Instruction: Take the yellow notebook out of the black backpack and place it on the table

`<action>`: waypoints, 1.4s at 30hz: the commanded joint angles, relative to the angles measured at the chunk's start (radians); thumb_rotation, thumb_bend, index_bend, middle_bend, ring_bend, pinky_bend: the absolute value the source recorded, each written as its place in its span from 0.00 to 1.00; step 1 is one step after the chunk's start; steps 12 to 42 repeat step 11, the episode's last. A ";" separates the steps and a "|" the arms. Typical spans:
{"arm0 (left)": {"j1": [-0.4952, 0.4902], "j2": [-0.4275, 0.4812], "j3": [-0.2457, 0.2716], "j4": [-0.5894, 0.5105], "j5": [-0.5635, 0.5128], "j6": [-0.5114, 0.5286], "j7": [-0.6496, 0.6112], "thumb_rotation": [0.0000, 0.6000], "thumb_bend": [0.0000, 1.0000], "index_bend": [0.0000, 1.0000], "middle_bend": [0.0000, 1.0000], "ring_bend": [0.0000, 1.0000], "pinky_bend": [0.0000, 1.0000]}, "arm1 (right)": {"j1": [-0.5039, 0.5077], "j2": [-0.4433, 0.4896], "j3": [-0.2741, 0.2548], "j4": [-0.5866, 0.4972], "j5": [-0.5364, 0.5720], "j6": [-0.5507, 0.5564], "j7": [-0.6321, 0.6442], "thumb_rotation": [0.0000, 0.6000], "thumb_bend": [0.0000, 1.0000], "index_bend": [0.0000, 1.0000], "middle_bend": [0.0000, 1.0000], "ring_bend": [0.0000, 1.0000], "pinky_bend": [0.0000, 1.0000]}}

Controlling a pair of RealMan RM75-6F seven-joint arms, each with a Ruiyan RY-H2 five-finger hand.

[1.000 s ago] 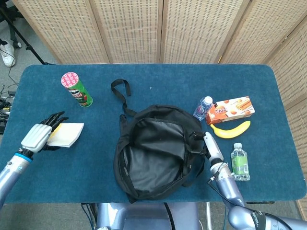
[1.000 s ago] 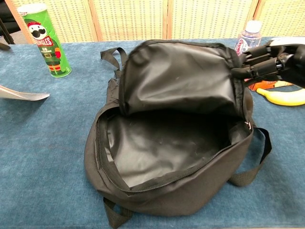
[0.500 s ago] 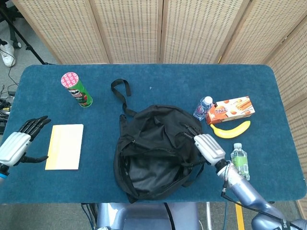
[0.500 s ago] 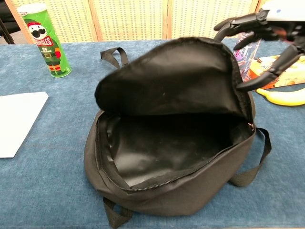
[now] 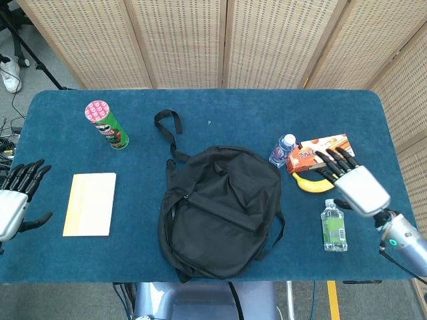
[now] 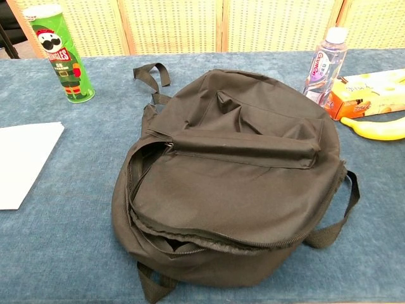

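Note:
The yellow notebook [image 5: 91, 204] lies flat on the table, left of the black backpack [image 5: 221, 211]; its pale cover [image 6: 23, 162] shows at the chest view's left edge. The backpack [image 6: 234, 183] lies in the middle with its flap fallen down over the opening. My left hand [image 5: 15, 202] hovers at the table's left edge, fingers spread, holding nothing, a little left of the notebook. My right hand [image 5: 353, 183] is right of the backpack, over the banana's end, fingers apart and empty. Neither hand shows in the chest view.
A green Pringles can [image 5: 107, 125] stands at the back left. Right of the backpack are a small bottle [image 5: 282, 149], an orange snack box [image 5: 319, 153], a banana [image 5: 311, 185] and a green-labelled bottle [image 5: 332, 226]. Folding screens stand behind the table [image 5: 220, 107].
My left hand let go of the notebook and drew back to the left. My right hand released the backpack flap and moved right; the flap dropped down over the opening.

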 commanded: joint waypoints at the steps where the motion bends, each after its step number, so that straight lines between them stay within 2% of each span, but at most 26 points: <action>1: 0.038 -0.019 0.008 -0.035 -0.017 0.012 0.028 1.00 0.21 0.00 0.00 0.00 0.01 | -0.116 -0.008 -0.016 -0.021 0.106 0.117 -0.055 1.00 0.00 0.21 0.03 0.00 0.06; 5: 0.080 -0.035 0.021 -0.058 -0.013 0.044 0.077 1.00 0.21 0.00 0.00 0.00 0.00 | -0.204 -0.055 -0.036 -0.063 0.189 0.181 -0.132 1.00 0.00 0.15 0.00 0.00 0.06; 11: 0.118 -0.042 0.016 -0.059 -0.023 0.071 0.134 1.00 0.21 0.00 0.00 0.00 0.00 | -0.293 -0.142 -0.069 -0.041 0.232 0.270 -0.108 1.00 0.00 0.11 0.00 0.00 0.06; 42: 0.118 -0.042 0.016 -0.059 -0.023 0.071 0.134 1.00 0.21 0.00 0.00 0.00 0.00 | -0.293 -0.142 -0.069 -0.041 0.232 0.270 -0.108 1.00 0.00 0.11 0.00 0.00 0.06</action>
